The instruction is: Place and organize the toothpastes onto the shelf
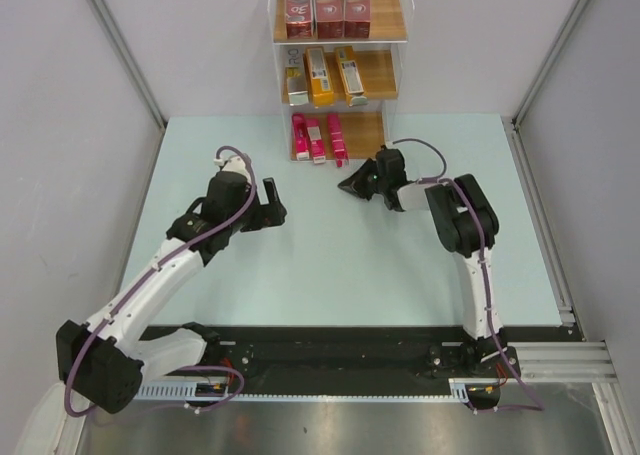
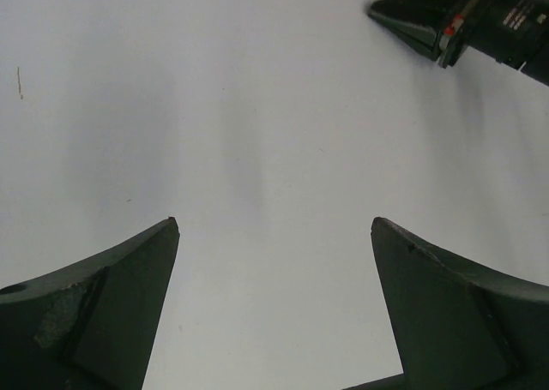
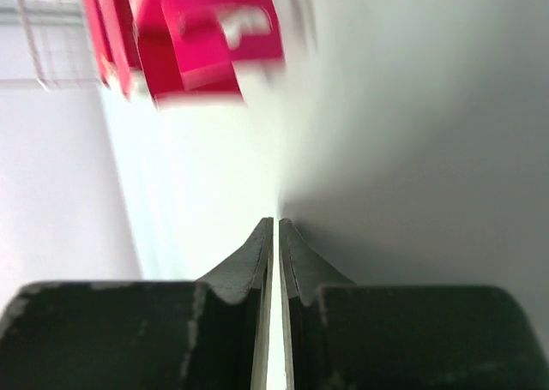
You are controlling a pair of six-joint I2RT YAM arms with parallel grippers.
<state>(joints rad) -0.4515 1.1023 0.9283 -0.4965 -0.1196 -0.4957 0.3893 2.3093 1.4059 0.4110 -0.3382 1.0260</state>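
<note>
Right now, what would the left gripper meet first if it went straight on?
Probably the pale flat table top: the open left gripper faces bare surface, with the black right gripper off to one side.

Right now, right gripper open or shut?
Shut, holding nothing. In the right wrist view the right gripper has its fingers pressed tip to tip, with only a thin sliver of light between them.

Open pale green desk [image 1: 330, 265] stretches between the 2 arms. At its far edge stands the stepped wooden shelf with wire grid walls [image 1: 390, 75]. Its 3 tiers carry cartons at left and middle, with bare board showing on the right. The right tool [image 1: 347, 185], fingers pressed together, sits near the slim pink cartons [image 1: 317, 137] on the lowest tier.
</note>
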